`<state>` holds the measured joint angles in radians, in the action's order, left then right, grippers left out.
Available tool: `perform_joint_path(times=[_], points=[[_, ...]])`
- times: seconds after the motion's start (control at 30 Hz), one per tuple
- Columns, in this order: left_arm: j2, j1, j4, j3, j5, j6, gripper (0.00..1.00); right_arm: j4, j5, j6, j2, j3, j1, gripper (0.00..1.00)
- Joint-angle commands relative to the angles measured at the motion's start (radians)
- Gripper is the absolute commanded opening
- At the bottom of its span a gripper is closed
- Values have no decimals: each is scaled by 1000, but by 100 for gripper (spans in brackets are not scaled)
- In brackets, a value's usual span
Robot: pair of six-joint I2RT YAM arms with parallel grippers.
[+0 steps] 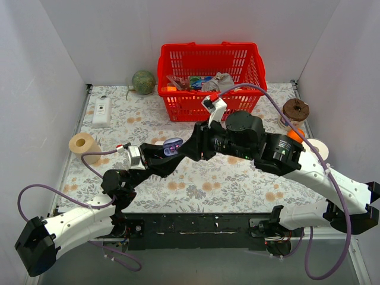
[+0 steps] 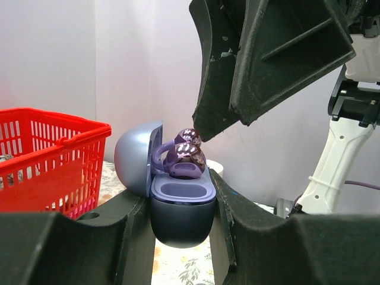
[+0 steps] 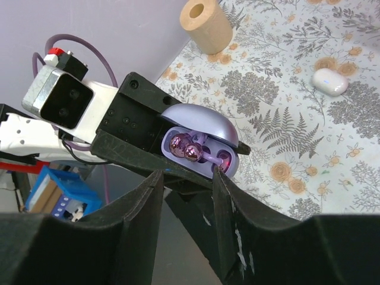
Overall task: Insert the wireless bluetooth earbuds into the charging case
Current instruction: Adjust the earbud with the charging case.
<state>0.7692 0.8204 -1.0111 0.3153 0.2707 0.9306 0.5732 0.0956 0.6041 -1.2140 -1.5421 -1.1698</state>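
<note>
In the left wrist view, the left end effector (image 2: 178, 199) fills the lower centre. Its two fingers are closed against the flanks of the charging case (image 2: 181, 228) and hold it upright above the tabletop (image 3: 297, 142), with the lid hinged back toward the left. The wireless bluetooth earbuds (image 2: 185, 158) lie at the case's mouth, one above the other, and seem perched rather than fully seated. The right end effector (image 3: 187, 178) hangs in from the upper right with one fingertip just beside the upper bud. Its fingers stand a little apart, and nothing shows between them.

The buds look light, hard and glossy, so they are probably slippery and apt to squirt out of a pinch. A gentle hold across the rounded body, or a soft press from above, seems safest. The case is a smooth, rigid shell, and gripping its lower half below the seam keeps the lid free.
</note>
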Motion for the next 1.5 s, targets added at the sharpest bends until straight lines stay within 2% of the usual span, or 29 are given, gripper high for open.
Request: perform_joint_path(times=[0.0,0.93,1.47], points=[[-5,3,-30,13,-30,-27,0,-55,-14,83,15,-9,13,46],[5,3,-12,31,10,-18,0,-82,-54,82,-64,-16,55,44],[10,3,36,47,13,-6,0,-35,-54,40,-87,-33,55,25]])
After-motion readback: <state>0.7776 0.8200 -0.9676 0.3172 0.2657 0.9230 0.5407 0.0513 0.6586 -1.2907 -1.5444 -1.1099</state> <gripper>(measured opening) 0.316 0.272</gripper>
